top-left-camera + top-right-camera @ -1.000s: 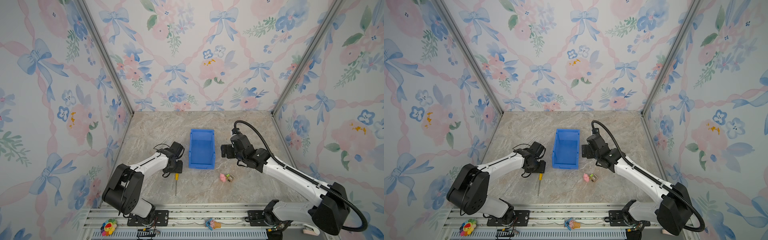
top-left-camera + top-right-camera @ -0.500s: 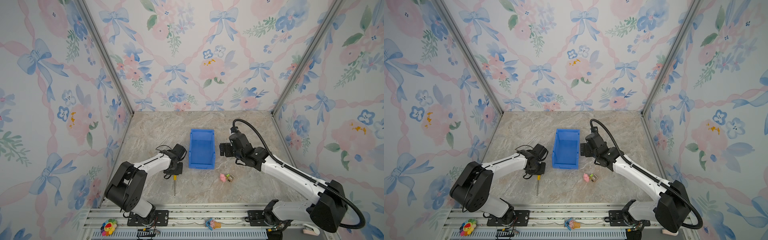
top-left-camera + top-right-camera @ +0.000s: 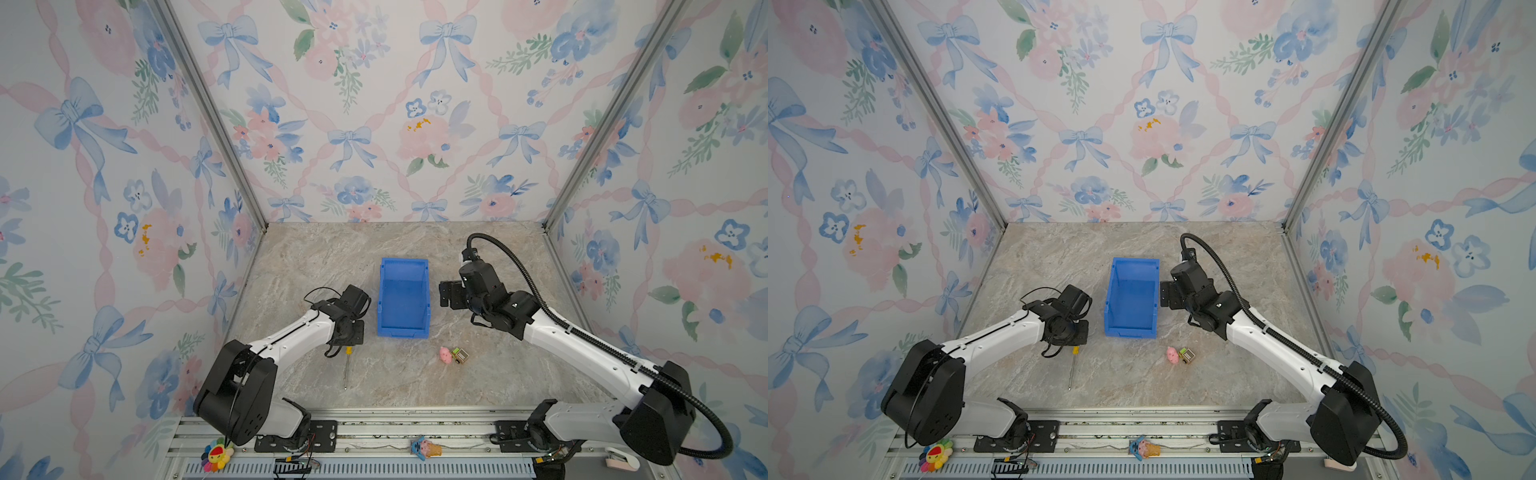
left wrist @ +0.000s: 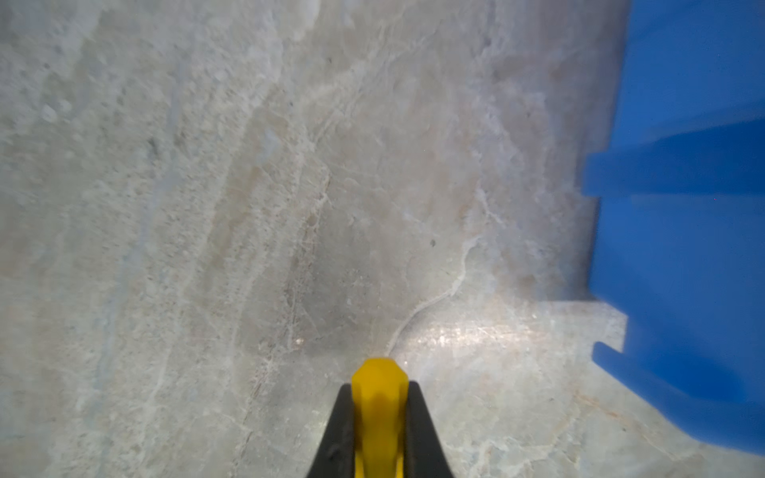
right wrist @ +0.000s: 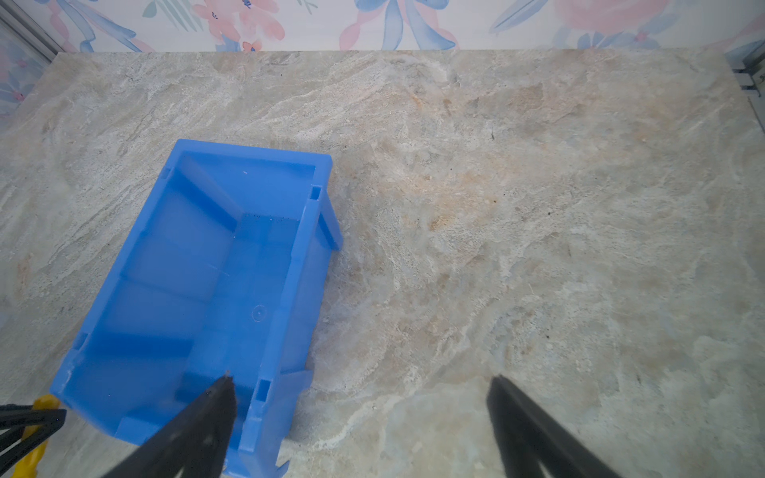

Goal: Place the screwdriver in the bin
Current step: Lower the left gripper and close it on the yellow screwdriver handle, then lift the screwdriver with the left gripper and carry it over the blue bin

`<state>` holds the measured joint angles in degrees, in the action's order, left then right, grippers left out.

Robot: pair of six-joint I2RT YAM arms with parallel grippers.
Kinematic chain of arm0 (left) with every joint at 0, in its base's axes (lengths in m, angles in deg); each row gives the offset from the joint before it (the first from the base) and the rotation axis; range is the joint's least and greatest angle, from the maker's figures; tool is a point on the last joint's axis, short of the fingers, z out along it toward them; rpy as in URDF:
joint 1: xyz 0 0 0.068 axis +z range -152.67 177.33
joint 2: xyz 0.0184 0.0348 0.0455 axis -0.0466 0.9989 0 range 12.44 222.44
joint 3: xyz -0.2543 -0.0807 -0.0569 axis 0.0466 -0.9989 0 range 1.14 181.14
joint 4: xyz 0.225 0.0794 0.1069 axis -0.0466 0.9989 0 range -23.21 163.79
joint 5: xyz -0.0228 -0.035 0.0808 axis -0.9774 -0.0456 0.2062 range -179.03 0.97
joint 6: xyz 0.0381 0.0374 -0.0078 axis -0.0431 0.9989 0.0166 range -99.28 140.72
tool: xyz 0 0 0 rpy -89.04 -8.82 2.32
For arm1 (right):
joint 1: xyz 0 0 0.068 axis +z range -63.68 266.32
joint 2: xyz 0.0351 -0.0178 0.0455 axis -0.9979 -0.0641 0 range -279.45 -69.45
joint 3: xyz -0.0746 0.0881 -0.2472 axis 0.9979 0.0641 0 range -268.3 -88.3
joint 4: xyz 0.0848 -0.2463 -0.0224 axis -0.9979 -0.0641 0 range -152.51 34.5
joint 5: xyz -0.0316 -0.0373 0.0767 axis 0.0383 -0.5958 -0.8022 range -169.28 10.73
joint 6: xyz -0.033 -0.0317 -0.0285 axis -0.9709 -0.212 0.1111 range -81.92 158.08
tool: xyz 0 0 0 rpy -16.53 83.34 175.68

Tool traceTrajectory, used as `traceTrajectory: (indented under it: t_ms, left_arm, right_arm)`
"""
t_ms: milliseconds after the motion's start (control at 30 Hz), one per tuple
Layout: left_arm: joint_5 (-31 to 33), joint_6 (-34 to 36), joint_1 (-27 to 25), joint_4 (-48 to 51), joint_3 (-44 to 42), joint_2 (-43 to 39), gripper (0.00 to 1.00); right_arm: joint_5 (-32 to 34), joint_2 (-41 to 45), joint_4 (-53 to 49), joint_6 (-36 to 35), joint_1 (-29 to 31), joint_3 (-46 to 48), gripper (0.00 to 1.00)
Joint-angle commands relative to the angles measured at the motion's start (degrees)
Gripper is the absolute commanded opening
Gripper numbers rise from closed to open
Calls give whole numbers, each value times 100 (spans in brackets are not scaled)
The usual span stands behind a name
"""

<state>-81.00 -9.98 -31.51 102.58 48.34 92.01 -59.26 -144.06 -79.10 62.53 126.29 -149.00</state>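
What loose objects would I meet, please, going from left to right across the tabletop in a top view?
the screwdriver → the bin → the small pink toy → the small green toy

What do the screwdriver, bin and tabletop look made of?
The screwdriver has a handle that looks like matte yellow plastic with a faceted end. Its shaft is thin and grey, likely metal. The bin looks like bright blue moulded plastic with a slight sheen, ribs and slots. The tabletop has a veined beige-grey stone look with a glare patch. Whether it is real stone or printed laminate, I cannot tell.
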Motion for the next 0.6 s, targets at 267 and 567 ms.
traceTrajectory:
  t_ms: [267,567]
  left_arm:
    - [130,219,-16,578,1768,-145,0]
    - [-308,31,-119,468,2991,464,0]
  right_arm:
    - [104,186,-187,33,-45,-217,97]
    - [13,438,-207,122,-339,-38,97]
